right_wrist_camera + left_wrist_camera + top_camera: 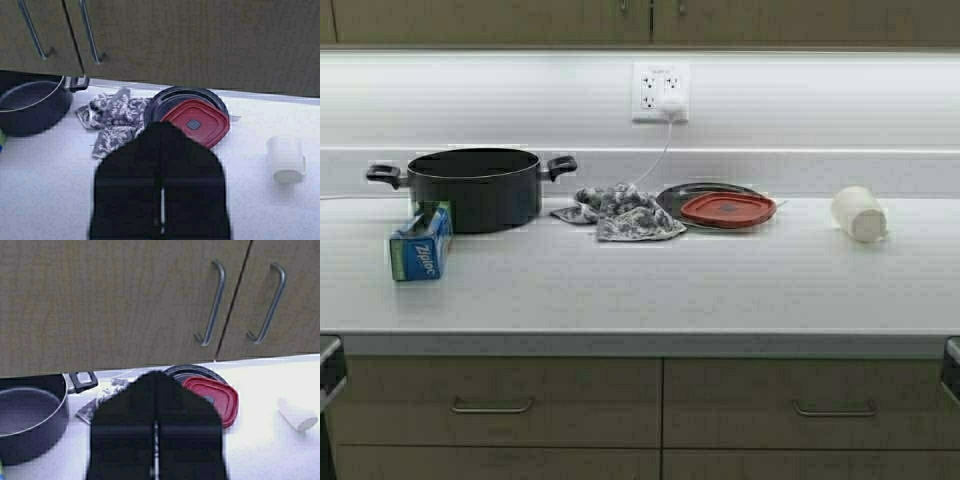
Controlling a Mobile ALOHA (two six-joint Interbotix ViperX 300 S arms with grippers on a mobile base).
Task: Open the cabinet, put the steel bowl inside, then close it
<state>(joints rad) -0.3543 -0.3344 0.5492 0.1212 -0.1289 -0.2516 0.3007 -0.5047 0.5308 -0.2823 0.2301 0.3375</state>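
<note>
Both tools, left [155, 440] and right [161, 200], closed; wood-grain cabinet [125, 300] doors closed.

Black pot [473, 186], red lid [728, 209], grey-patterned cloth [620, 212], tan cabinet [125, 300].

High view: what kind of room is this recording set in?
Most likely a home kitchen: a pale countertop with tan drawers beneath, a black two-handled pot, and a white wall outlet on the backsplash.
</note>
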